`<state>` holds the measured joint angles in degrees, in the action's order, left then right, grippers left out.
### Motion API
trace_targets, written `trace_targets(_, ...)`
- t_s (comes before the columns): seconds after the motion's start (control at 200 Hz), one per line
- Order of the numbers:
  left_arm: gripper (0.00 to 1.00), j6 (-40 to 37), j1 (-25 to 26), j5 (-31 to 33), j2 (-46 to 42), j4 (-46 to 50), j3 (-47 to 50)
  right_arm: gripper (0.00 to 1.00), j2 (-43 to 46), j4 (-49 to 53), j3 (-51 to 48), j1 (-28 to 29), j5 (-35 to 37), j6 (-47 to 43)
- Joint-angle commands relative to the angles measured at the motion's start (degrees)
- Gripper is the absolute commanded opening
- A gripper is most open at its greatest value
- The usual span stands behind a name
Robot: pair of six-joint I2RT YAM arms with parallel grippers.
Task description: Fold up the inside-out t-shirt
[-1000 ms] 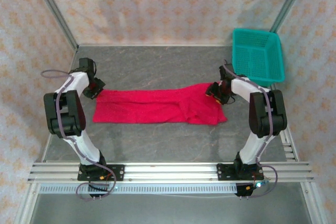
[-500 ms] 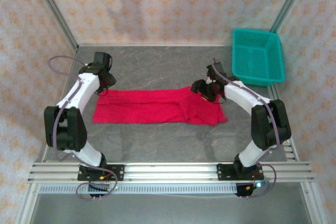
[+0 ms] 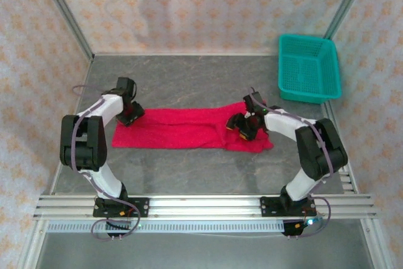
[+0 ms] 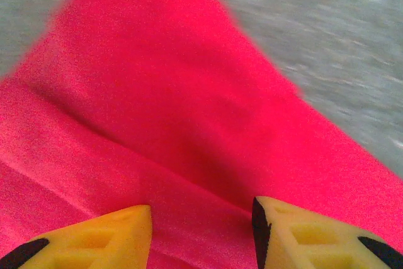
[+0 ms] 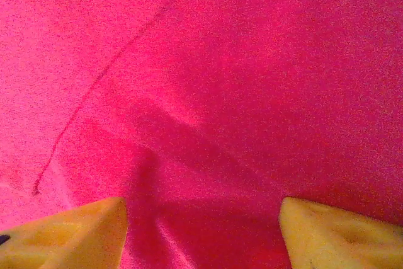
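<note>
The inside-out t-shirt (image 3: 182, 129) lies as a long, flat red strip across the middle of the grey table, folded lengthwise. My left gripper (image 3: 130, 115) hovers at its far left corner, jaws open over the cloth (image 4: 157, 111), with nothing between the yellow fingertips (image 4: 110, 234). On the strip's right part, my right gripper (image 3: 242, 126) points down with its jaws wide open just above the red fabric (image 5: 208, 80), where a thin seam line (image 5: 94, 86) runs across. Neither gripper holds the cloth.
A teal mesh basket (image 3: 308, 67) stands at the back right of the table. Bare grey tabletop (image 3: 189, 83) lies behind and in front of the shirt. Patterned walls enclose the workspace; the metal rail (image 3: 201, 206) with both arm bases runs along the near edge.
The left gripper has opened; the right gripper, already open, is now a little wider. The left one moved in over the left corner; the right one swung leftward and down onto the right part.
</note>
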<state>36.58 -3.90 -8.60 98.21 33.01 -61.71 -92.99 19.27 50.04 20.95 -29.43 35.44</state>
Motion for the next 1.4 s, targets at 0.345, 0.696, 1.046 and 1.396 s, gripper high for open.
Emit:
trace_targets(0.345,0.46,-2.58,-1.32,5.57,-5.78,3.69,-1.72,0.84,12.2,15.45,2.8,-6.39,15.71,-9.63)
trace_targets(0.696,0.47,-3.9,1.08,12.86,-9.76,10.63,-6.11,0.82,10.35,14.91,6.01,-7.07,13.39,-9.65)
trace_targets(1.046,0.23,-1.12,-8.48,-4.76,-1.03,4.57,-5.13,0.8,6.05,11.85,9.9,-7.11,8.07,-8.46)
trace_targets(1.396,0.28,0.23,-9.97,-2.27,-4.17,6.33,-0.15,0.79,3.53,9.27,8.93,-7.13,5.04,-7.6)
